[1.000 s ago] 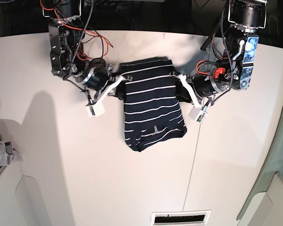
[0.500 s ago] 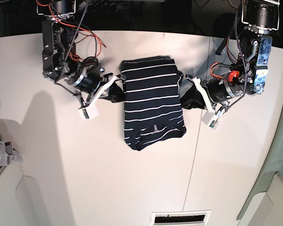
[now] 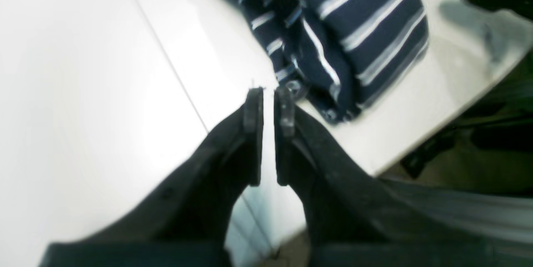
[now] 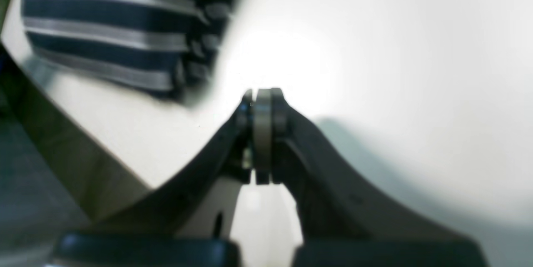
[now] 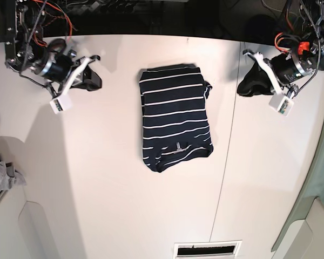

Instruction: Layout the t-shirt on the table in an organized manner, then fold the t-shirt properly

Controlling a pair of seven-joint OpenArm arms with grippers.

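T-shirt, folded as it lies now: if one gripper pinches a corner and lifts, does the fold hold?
Probably not. The t-shirt is soft cloth with a rumpled, bunched edge in the left wrist view, so it would likely droop and unfold. Its layers lie loose on the smooth white table, so a push would likely slide or wrinkle the top layer.

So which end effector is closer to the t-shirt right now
Left. The left end effector sits just off the t-shirt, across the table seam. The right end effector is farther off on the other side.
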